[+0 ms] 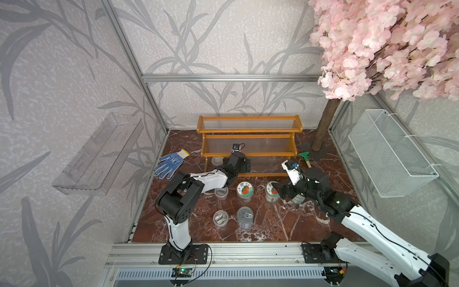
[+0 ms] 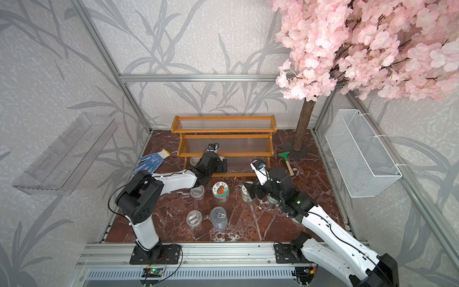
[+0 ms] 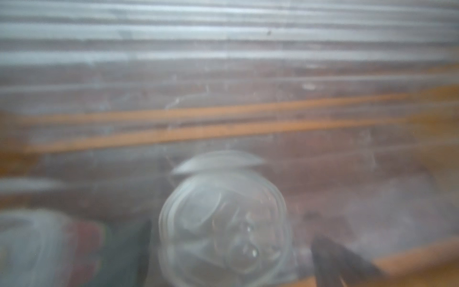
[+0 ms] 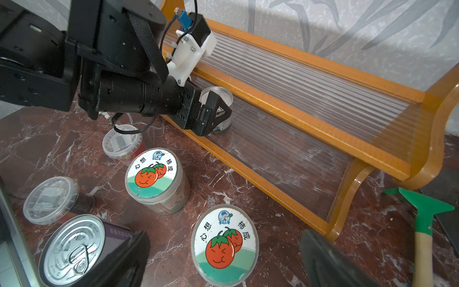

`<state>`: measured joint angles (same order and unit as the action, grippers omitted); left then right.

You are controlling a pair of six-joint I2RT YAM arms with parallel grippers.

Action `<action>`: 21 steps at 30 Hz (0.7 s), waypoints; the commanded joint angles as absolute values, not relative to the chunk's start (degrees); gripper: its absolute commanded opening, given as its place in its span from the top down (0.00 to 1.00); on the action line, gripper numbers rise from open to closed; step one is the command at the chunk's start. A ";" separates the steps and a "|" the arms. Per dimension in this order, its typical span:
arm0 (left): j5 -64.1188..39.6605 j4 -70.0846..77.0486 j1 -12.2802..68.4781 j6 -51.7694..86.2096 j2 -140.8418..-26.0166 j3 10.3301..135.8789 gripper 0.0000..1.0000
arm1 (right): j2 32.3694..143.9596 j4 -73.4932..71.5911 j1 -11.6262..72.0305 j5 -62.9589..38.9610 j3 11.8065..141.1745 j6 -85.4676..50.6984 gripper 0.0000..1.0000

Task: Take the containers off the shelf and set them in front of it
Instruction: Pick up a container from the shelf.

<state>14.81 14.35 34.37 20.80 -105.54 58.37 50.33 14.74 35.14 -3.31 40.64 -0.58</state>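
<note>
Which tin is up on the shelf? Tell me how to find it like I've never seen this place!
Find the orange-brown wooden shelf by the back wall and look at its lowest step, at the end nearest the blue glove. A small silver tin stands there. One other container is seen on the shelf; all the others stand on the marble floor in front.

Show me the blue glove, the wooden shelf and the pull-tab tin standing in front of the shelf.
blue glove (image 1: 173,161): in a top view, on the palm.
wooden shelf (image 1: 248,118): in a top view, on the top wooden rail.
pull-tab tin (image 4: 74,249): in the right wrist view, on the lid.
</note>
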 commanded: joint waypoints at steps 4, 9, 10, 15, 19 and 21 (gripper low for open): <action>16.70 16.03 33.87 20.42 -107.92 60.20 0.00 | 50.62 14.14 33.86 -4.48 41.78 -0.01 0.01; 15.50 16.73 33.14 19.64 -109.06 60.98 0.00 | 51.02 14.24 33.31 -4.99 42.12 0.00 0.01; 15.00 16.94 32.87 19.60 -109.27 61.09 0.00 | 51.13 14.28 33.24 -5.11 42.10 0.00 0.01; 13.87 17.02 32.31 18.73 -110.56 62.12 0.00 | 51.66 14.28 32.81 -5.44 42.46 0.23 0.01; 12.03 16.66 32.12 18.02 -111.56 63.23 0.02 | 52.10 14.06 32.56 -5.79 42.71 0.09 0.01; 11.60 16.45 32.08 17.80 -111.76 63.33 0.07 | 52.28 13.96 32.44 -5.89 42.80 0.09 0.01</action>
<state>13.89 17.91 32.64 18.68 -109.58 62.28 52.01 14.81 32.86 -5.08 40.73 -0.36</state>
